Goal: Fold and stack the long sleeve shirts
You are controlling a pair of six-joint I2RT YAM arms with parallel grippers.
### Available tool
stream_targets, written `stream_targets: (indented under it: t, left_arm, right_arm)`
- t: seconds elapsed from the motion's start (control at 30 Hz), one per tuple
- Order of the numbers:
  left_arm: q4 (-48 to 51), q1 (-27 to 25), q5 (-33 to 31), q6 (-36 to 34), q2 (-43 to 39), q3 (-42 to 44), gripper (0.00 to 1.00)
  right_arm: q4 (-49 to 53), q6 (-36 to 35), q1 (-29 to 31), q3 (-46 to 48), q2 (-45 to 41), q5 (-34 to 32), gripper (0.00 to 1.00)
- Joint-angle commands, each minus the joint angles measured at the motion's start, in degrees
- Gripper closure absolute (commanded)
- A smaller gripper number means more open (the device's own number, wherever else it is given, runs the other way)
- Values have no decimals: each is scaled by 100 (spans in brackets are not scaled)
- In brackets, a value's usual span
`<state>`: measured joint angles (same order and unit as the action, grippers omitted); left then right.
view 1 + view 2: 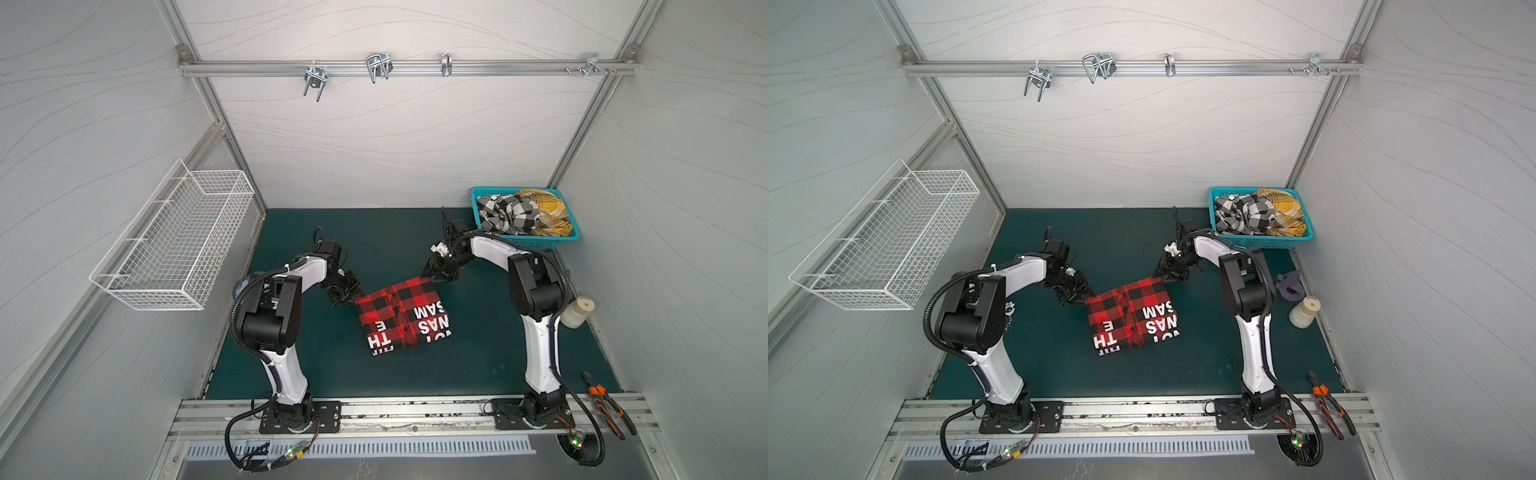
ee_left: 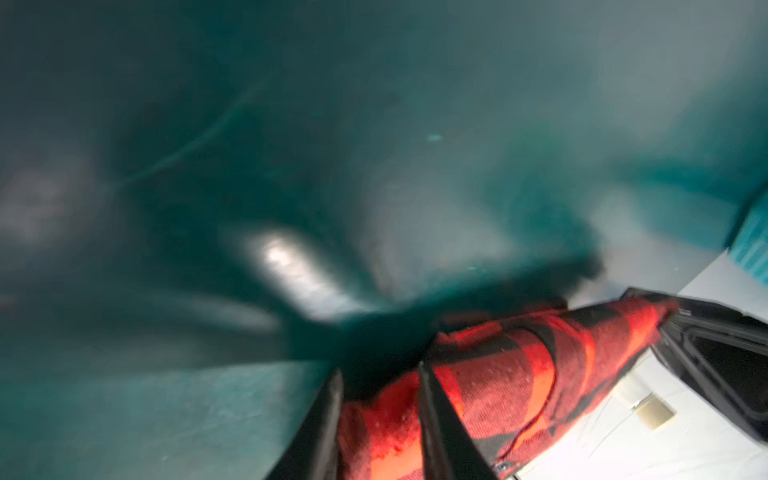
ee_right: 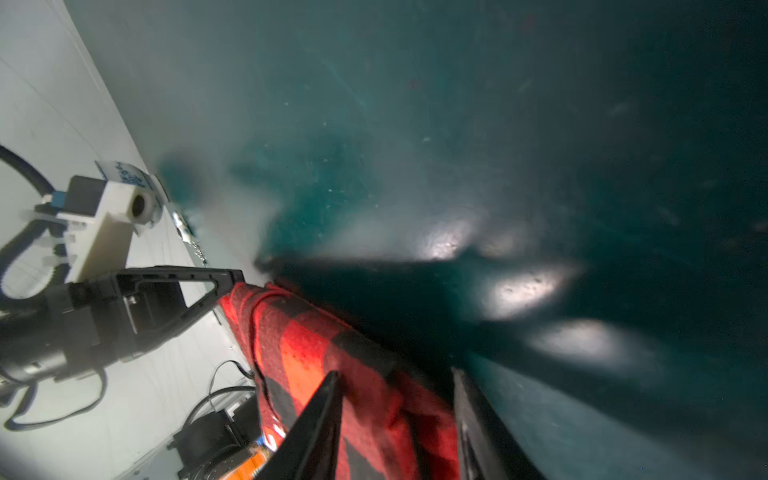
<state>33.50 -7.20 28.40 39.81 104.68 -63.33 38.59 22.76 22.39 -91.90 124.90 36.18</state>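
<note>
Red-and-black checked cloth fills both sets of jaws. My left gripper (image 1: 350, 299) is pinched down on the far left corner of the red shirt (image 1: 405, 316). My right gripper (image 1: 428, 277) is clamped on its far right corner. The shirt lies mid-mat, folded to a rough square, with white block letters on its near half and its far edge slightly raised. Open green mat (image 1: 478, 353) surrounds it. The black-and-white shirt (image 1: 507, 214) and yellow shirt (image 1: 544, 203) sit crumpled in the blue basket (image 1: 523, 240), far right. A bottle (image 1: 577, 311) and pliers (image 1: 606, 403) line the right edge.
</note>
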Motion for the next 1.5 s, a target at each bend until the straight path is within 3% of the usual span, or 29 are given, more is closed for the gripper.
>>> stream_targets:
  t: [0.0, 0.13, 0.23, 0.5, 0.8, 0.87, 0.97, 1.0, 1.17, 1.23, 1.33, 1.47]
  left_arm:
    - [-242, 2, 285, 24, 144, -237, 81]
    - [-207, 10, 343, 24, 110, -365, 100]
    - [-216, 1, 361, 29, -59, -466, 100]
    - [-633, -39, 509, -24, 98, -935, 100]
    - [-1085, -290, 921, 156, 1542, -2036, 100]
    - [-935, -375, 831, 103, 1712, -2334, 97]
    - [-878, -373, 816, 179, 1848, -2516, 72]
    - [-889, -349, 808, 187, 1807, -2509, 66]
    - [-628, -340, 704, 68, 1018, -2244, 54]
    - [-330, -341, 286, -11, 478, -1933, 51]
    - [198, -350, -420, -64, -399, -1432, 47]
    - [314, -611, -312, -30, -1234, -513, 53]
  right_arm:
    - [-151, 77, 44, -50, 0, 138, 71]
    - [-257, 151, 13, 130, -299, 33, 89]
    - [-370, 261, -55, 366, -660, -83, 100]
    - [-674, 445, -263, 971, -1072, -280, 100]
    - [-714, 547, -474, 775, -462, -453, 100]
    - [-627, 514, -473, 712, -391, -541, 88]
    - [-418, 476, -510, 662, -554, -769, 59]
    - [-329, 468, -508, 678, -707, -908, 54]
    - [314, 348, -492, 866, -1757, -1914, 41]
    - [330, 300, -485, 1036, -2015, -1968, 36]
    - [378, 204, -514, 1040, -1894, -1814, 36]
    - [466, 173, -355, 662, -1557, -1477, 51]
